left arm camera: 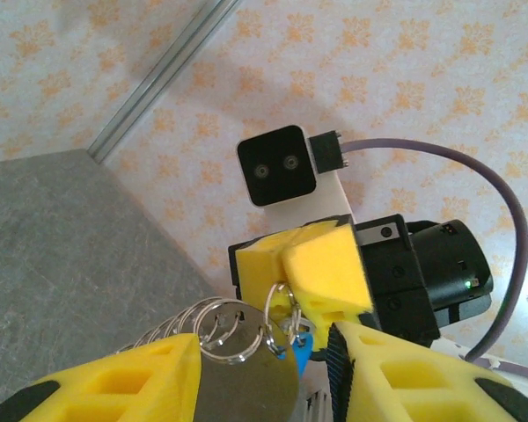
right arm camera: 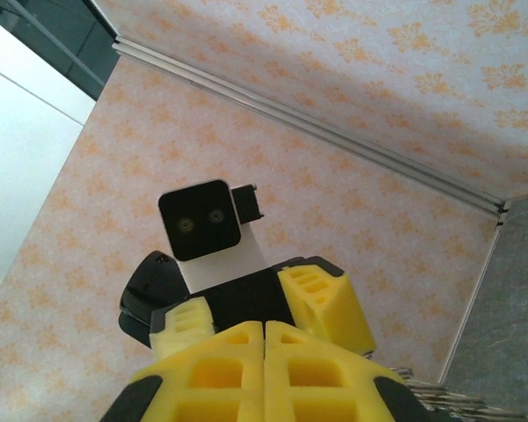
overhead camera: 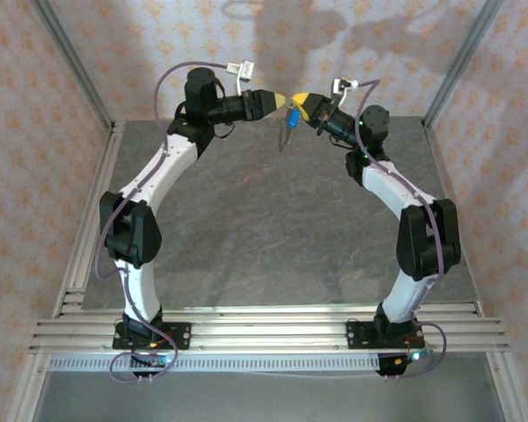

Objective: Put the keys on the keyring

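Both arms are raised above the desk (overhead camera: 264,229), with their tips meeting in mid-air. The right tool (left arm camera: 292,280) is clamped with its fingers pressed flat together. A loop of the keyring (left arm camera: 224,330) emerges from the pinch, and the blue key (left arm camera: 301,353) hangs just below, beside the loops. The left tool (left arm camera: 264,360) has its jaws apart with the keyring's metal disc (left arm camera: 246,391) between them; whether they bear on the disc cannot be told. Risk 1: the thin loop slips out of the pinch if either arm pulls sideways, dropping the assembly to the desk. Risk 2: the key twists and jams across the loops. The left wrist view exposes the loops, disc and key. The right wrist view presents the sealed finger seam and a few loops at its lower edge. The top view adds the height above the desk.
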